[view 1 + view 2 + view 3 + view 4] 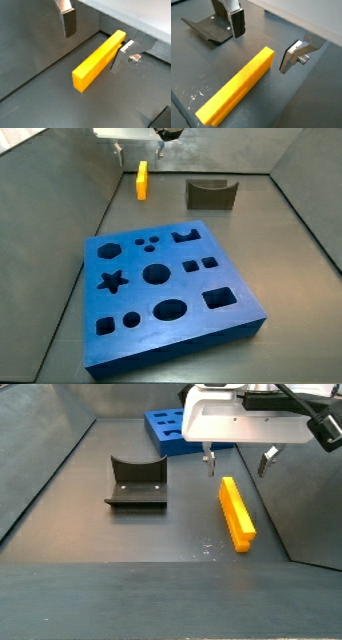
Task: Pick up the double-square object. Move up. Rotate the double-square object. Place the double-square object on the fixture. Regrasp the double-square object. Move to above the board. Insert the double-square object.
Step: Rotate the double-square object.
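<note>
The gripper (237, 462) is seen hovering w/ its fingers spread apart, nothing clamped; one finger (236, 23) and the opposite finger (293, 56) are seen on either side of the far end of the double-square object (236, 93), w/o contact.

The double-square object lies flat on the dark floor on a narrow edge, long axis running along the floor from under the gripper toward the near side in a side view (237, 512). A groove along its side is visible at the end nearest the camera in a wrist view. It is a plain yellow-orange bar, approx. straight.

The fixture (136, 481) is seen beside the bar, well apart, dark w/ a U-notch. The board (166, 291), blue w/ shaped holes, lies further off, clear of the bar (142, 180). Grey walls surround the floor.
</note>
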